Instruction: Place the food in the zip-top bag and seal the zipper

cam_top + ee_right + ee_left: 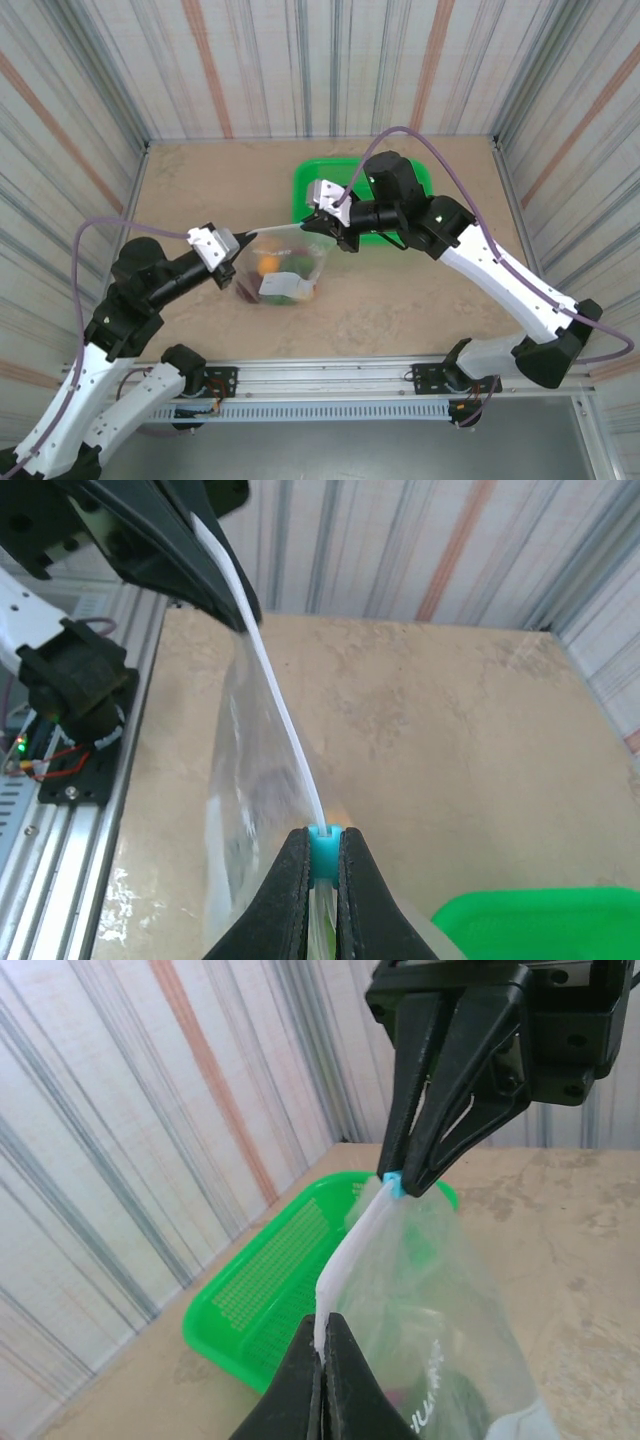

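1. From overhead, the clear thin plastic zip-top bag (305, 250) hangs at mid-bench with its mouth edge stretched between the two arms. Its bottom seems to hang clear of the beige bench (400, 310), though that is hard to judge from this height.
2. The left pincer (238, 244), at the bag's 9 o'clock, grips one end of the white press-seal zipper strip (278, 229). The right pincer (316, 224), at its 2 o'clock, grips the other end.
3. The overhead view picks out the small coloured toy food pieces (280, 268), orange, green and maroon, bunched low inside the bag. The wrist views give them as dim smudges behind the plastic.
4. The left wrist view adds that its jaws press flat on the strip, and that the right pincer nips a small turquoise slider tab (393, 1178).
5. The right wrist view has that tab squeezed between its fingertips, with the strip running taut toward 11 o'clock.
6. The green plastic mesh basket (325, 180) lies at the bag's 1 o'clock, just beyond the right pincer.
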{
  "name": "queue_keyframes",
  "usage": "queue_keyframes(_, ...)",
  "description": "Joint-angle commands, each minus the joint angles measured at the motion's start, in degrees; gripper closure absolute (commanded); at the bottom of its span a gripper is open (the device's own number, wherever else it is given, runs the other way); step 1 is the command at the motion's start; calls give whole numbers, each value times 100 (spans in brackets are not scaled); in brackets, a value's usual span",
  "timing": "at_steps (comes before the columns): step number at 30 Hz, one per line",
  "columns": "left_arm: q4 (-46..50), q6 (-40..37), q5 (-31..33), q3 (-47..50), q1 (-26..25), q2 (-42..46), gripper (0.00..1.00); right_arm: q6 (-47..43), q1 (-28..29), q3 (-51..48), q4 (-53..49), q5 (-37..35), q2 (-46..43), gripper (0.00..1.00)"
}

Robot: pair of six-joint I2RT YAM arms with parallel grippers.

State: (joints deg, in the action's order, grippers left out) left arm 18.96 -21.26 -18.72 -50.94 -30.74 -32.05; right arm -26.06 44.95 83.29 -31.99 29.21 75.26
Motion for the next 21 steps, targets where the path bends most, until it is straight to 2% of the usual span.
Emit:
queue_keyframes(1, -376, -94, 775, -13, 127, 369, 100, 264, -335, -288, -209, -503, -343, 100)
queue_keyframes(12, -446, -128, 1451, 128, 130, 536, 100, 479, -600, -793, -106, -564, -728, 100)
queue_keyframes(21, -416, -151, 1661, 197, 135, 516, 100, 601, -786, -928, -97, -635, -934, 100)
